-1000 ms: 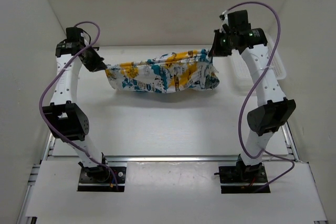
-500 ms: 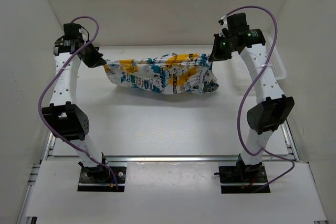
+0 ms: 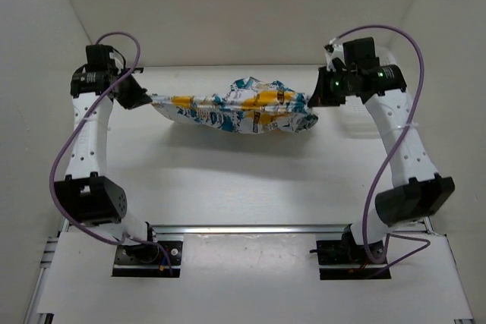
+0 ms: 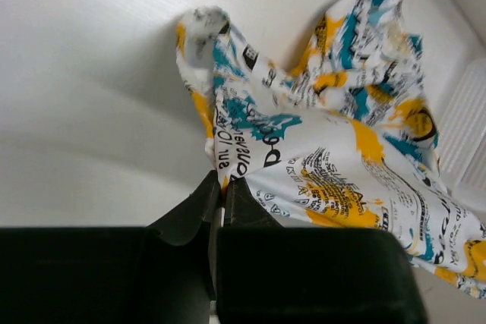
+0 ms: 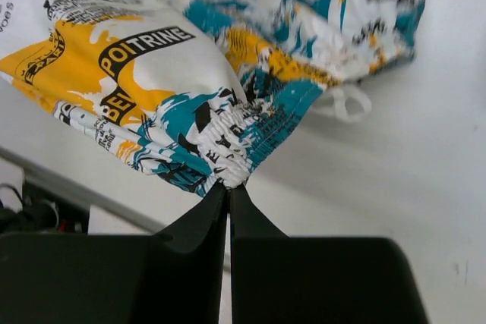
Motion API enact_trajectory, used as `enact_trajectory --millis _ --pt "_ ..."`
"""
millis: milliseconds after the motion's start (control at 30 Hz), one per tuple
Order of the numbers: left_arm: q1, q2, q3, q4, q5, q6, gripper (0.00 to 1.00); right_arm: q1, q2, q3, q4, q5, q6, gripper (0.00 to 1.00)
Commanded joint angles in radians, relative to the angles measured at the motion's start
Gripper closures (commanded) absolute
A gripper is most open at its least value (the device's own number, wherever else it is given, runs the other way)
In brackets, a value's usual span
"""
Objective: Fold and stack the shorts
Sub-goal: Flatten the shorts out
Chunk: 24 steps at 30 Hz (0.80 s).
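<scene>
The shorts point(image 3: 235, 111), white with yellow-orange, teal and black print, hang stretched between both grippers above the table's far half. My left gripper point(image 3: 149, 97) is shut on their left end; in the left wrist view the cloth point(image 4: 334, 149) runs out from the pinched fingertips point(image 4: 222, 184). My right gripper point(image 3: 310, 101) is shut on the gathered elastic edge point(image 5: 231, 161) at the right end, the fingertips point(image 5: 228, 187) closed tight on it. A white drawstring loop point(image 5: 345, 102) dangles below the cloth.
The white lattice basket point(image 3: 348, 95) sits at the table's far right, mostly hidden behind the right arm; its ribbed side point(image 4: 465, 130) shows in the left wrist view. White walls close in the table on three sides.
The right gripper has moved toward the near side, the shorts still stretched about as wide. The right arm swung right, away from the middle.
</scene>
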Motion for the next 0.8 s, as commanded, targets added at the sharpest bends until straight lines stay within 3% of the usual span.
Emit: enact_trajectory --millis 0,33,167,200,267,333,500,767 --pt "0.011 -0.158 -0.166 -0.014 -0.063 0.028 0.90 -0.018 -0.171 -0.170 -0.037 -0.012 -0.058 0.99" --pt "0.011 -0.228 -0.294 0.003 -0.063 0.028 0.90 -0.018 -0.207 -0.301 -0.037 -0.021 -0.058 0.99" --pt "-0.011 -0.365 -0.577 0.026 -0.084 0.019 0.90 -0.018 -0.348 -0.602 -0.057 0.002 -0.029 0.99" --pt "-0.011 -0.384 -0.622 0.048 -0.084 0.010 0.90 -0.018 -0.348 -0.639 -0.035 0.016 -0.007 0.90" --pt "-0.023 -0.407 -0.706 0.057 -0.071 -0.002 0.90 -0.018 -0.348 -0.716 0.018 -0.033 0.045 0.56" --pt "-0.049 -0.407 -0.719 0.066 -0.071 -0.002 0.90 -0.018 -0.339 -0.770 0.116 -0.079 0.107 0.47" --pt "-0.069 -0.398 -0.693 0.054 -0.098 0.007 0.90 -0.009 -0.290 -0.963 0.236 -0.185 0.191 0.48" --pt "-0.069 -0.379 -0.651 0.031 -0.143 0.007 0.90 0.037 -0.498 -1.163 0.236 -0.234 0.277 0.47"
